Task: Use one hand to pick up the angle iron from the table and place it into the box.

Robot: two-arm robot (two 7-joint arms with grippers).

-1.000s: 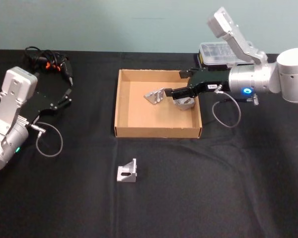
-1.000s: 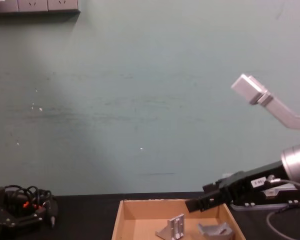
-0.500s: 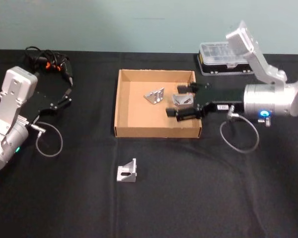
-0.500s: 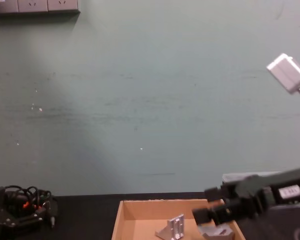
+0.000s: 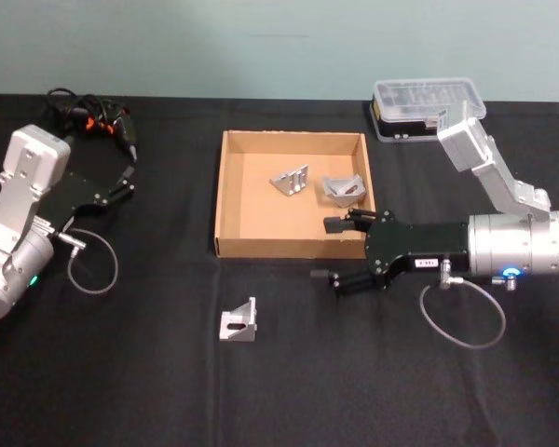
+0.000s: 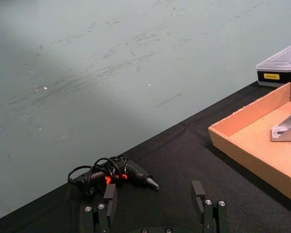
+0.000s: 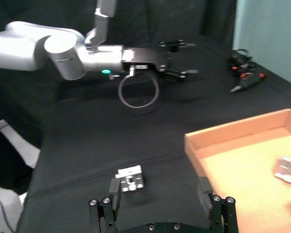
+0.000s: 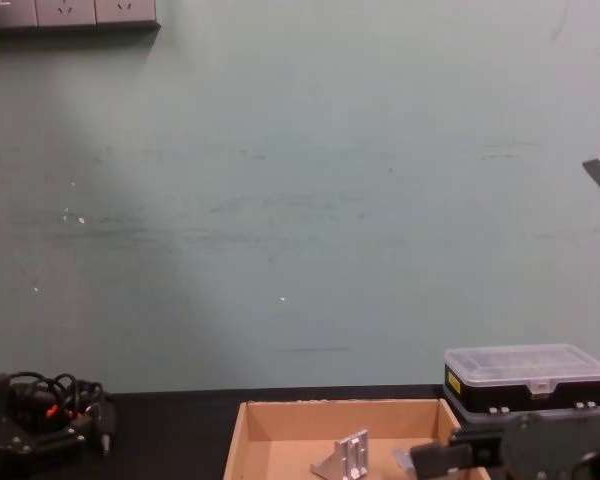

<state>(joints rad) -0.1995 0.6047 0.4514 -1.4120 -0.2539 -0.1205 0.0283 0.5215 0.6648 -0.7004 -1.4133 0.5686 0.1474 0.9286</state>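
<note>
- Left gripper [image 5: 123,183]: far left over the table [image 5: 121,391], fingers apart, empty.
- Angle iron [image 5: 238,322]: on the table, just before the box [image 5: 225,200].
- Right gripper [image 5: 326,250]: at the box's near right corner, fingers spread, empty; the chest view cuts it off.

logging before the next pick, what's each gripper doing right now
left gripper: open, empty, parked at left
right gripper: open, empty, before the cardboard box

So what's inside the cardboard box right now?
An angle iron near the middle and a second angle iron by the right wall, both in the far half of the box. The near right corner is covered by the open right gripper.
</note>
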